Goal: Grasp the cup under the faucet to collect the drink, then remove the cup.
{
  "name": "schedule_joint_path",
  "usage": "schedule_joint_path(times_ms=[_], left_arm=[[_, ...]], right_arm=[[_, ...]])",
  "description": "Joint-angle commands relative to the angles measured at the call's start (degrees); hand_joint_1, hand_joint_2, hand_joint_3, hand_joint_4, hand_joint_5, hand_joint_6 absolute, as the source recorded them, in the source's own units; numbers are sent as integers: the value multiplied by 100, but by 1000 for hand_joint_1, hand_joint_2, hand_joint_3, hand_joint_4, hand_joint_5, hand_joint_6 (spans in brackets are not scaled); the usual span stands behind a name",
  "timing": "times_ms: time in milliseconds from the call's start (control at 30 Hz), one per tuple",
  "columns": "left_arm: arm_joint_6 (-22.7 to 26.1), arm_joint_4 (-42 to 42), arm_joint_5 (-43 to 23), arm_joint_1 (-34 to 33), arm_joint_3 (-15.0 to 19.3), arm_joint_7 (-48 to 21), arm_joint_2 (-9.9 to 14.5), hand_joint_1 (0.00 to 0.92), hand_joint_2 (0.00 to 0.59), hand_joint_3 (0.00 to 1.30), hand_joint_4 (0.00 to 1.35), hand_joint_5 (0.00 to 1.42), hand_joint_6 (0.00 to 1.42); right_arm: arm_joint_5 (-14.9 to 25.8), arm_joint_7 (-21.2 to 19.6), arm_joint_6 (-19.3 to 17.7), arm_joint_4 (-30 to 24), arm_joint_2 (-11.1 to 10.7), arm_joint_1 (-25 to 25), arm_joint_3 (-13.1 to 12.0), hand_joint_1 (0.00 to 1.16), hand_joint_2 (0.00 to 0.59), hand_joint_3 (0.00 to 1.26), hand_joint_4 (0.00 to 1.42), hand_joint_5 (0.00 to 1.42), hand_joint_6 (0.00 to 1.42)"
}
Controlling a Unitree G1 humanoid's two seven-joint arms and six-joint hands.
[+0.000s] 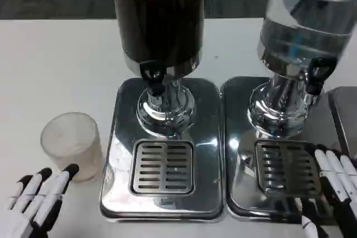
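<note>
White table (50, 71) fills most of what we see, with a dark floor behind its far edge. On it stand two drink dispensers side by side, each on a shiny steel base. The dark dispenser (159, 15) is in the middle, and its black faucet (152, 79) hangs above a slotted grate (163, 167) in its base (120, 137). The clear dispenser (304, 20) is on the right, with its own black faucet (317, 73) over a second grate (287, 168). The cup (71, 144) is frosted and looks empty; it stands upright on the table just left of the dark dispenser's base, not under any faucet. Our left hand (39, 199) is at the lower left, fingers straight and a little apart, holding nothing; the black fingertips (71, 169) are very near the cup, but we cannot tell if they touch it. Our right hand (334, 185) lies over the right base, its fingers straight and close together, holding nothing.
</note>
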Motion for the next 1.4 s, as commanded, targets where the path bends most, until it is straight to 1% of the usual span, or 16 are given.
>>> schedule_joint_path(times_ms=[33, 200, 467, 633, 800, 867, 1133, 1267, 1400], left_arm=[[84, -129, -119, 128, -37, 42, 27, 0, 14, 0, 0, 0, 0], [99, -234, -172, 206, 9, 57, 24, 0, 14, 0, 0, 0, 0], [65, -203, -249, 182, 8, 72, 52, 0, 14, 0, 0, 0, 0], [-151, -31, -542, 158, 55, 233, 36, 0, 14, 0, 0, 0, 0], [-526, 155, -822, 109, 164, 531, 2, 0, 14, 0, 0, 0, 0], [-574, 200, -908, 102, 187, 535, -3, 0, 14, 0, 0, 0, 0], [-308, 305, -1490, -85, 224, 281, -58, 0, 0, 0, 0, 0, 0], [-62, 383, -1767, -328, 236, 41, -4, 0, 0, 0, 0, 0, 0], [161, 495, -1893, -654, 203, -230, 68, 0, 0, 0, 0, 0, 0]], right_arm=[[123, 16, -32, -45, -91, 7, -26, 435, 586, 0, 0, 0, 1], [178, 68, -14, -155, -90, 51, -38, 429, 586, 1, 0, 0, 1], [219, 106, -15, -161, -61, 7, 1, 423, 586, 4, 0, 0, 1], [317, 133, -43, -158, -71, 15, 3, 416, 586, 29, 0, 0, 14], [386, 175, -61, -137, -83, -3, 8, 412, 586, 46, 0, 0, 15], [416, 188, -77, -135, -91, -1, 7, 411, 586, 49, 0, 0, 16], [549, 241, -118, -138, -111, -79, -3, 408, 586, 57, 0, 0, 30], [611, 271, -120, -150, -89, -111, -13, 407, 586, 62, 0, 0, 32], [646, 300, -122, -164, -89, -122, -14, 406, 586, 69, 0, 0, 43]])
